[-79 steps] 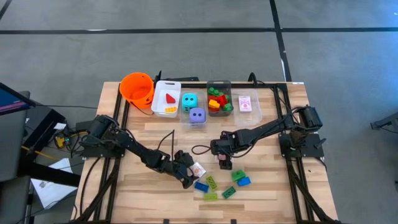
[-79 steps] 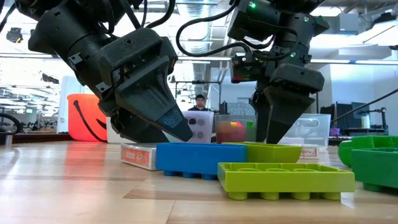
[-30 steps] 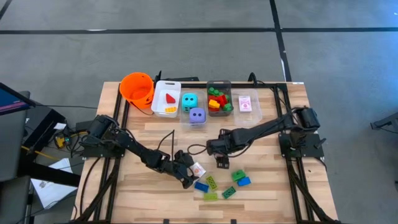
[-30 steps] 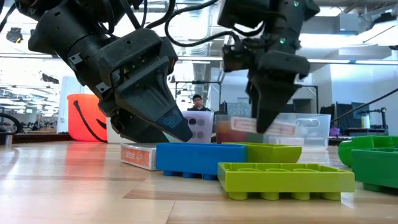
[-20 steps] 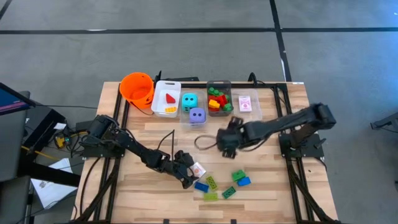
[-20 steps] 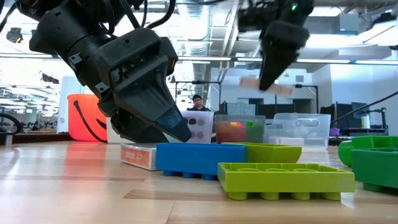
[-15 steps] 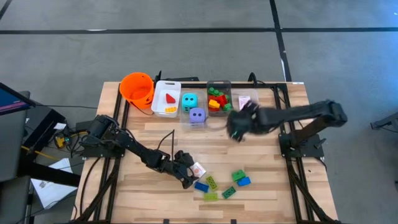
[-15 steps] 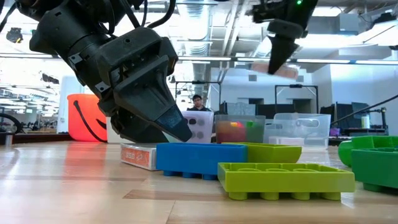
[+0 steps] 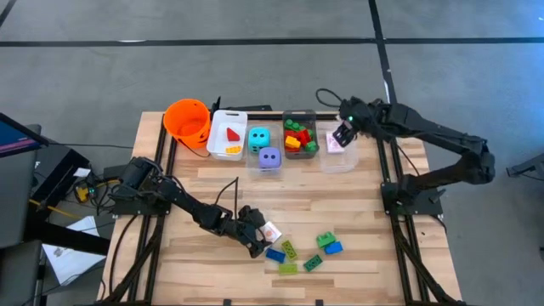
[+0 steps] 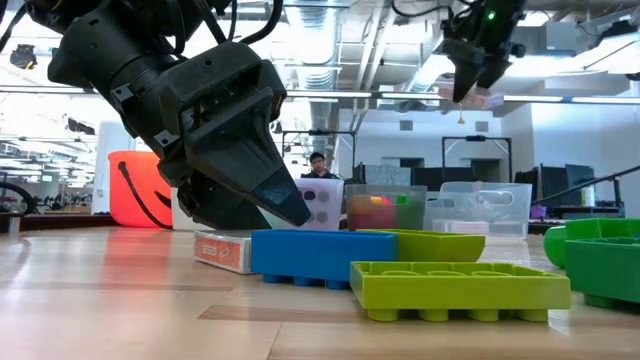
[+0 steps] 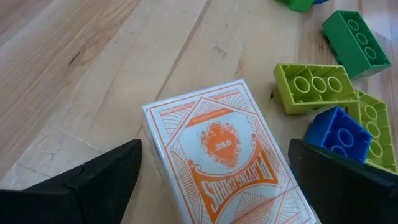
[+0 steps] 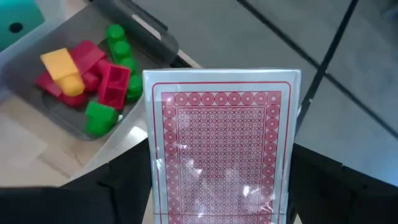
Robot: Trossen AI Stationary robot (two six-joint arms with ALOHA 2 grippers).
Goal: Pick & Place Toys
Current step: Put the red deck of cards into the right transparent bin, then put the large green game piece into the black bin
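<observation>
While your right gripper (image 9: 342,136) is clamping a red-backed card deck (image 12: 221,146) over the tabletop's far edge, your left gripper (image 9: 260,241) is gaping.

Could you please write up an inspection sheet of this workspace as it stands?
Surface: wooden slatted table.
Job's things: loose bricks in blue, green and lime near the front; orange-backed card pack lying flat beside them; red-backed card pack held over the rightmost clear bin; teal die, purple die, red wedge and sorted bricks in bins.
Clutter: orange bucket.
Grippers: left pincer open, straddling the orange-backed pack; right pincer shut on the red-backed pack.
Cables: dark loops trailing on the table along the left arm.
Surroundings: grey floor; a person far behind the table.
</observation>
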